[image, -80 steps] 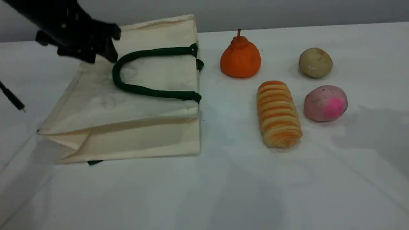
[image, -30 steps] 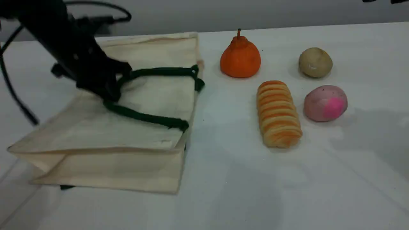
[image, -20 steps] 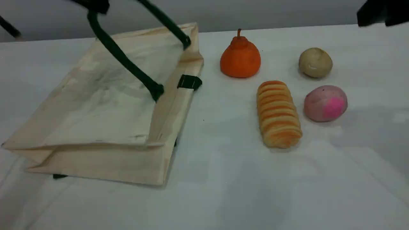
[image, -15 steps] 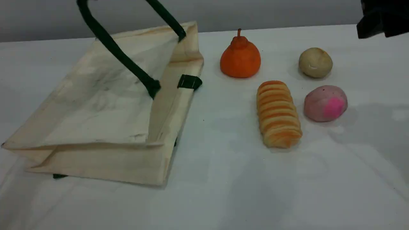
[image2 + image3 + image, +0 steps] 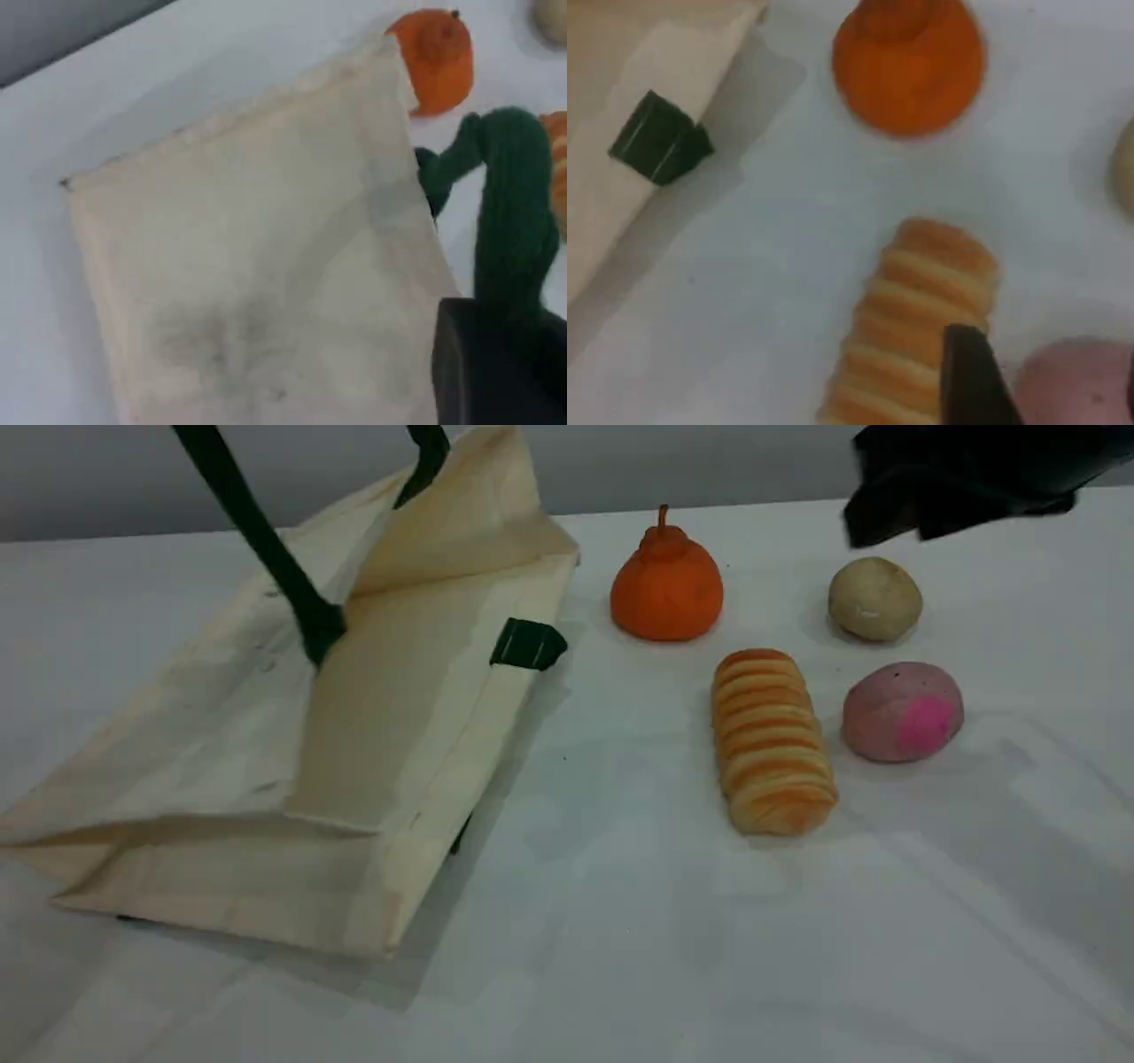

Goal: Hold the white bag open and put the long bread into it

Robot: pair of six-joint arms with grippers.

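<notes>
White table, grey wall behind.

Finding 1, container: my left gripper is clamped tight on the green rope handle of the white bag. The handle runs taut up past the scene view's top edge. The bag's upper panel is raised with it and the bottom rests on the table. The mouth gapes toward my right gripper's side, and what shows inside is plain canvas.

Finding 2: my right gripper hovers with fingers apart, holding nothing. The long bread lies on the table off to its left, well apart from the bag, with the pink bun just beside it.

Finding 3, views: only the left wrist view shows the grip on the handle. Only the right wrist view shows my fingertip near the bread; the scene view gives that gripper as a dark blur.
</notes>
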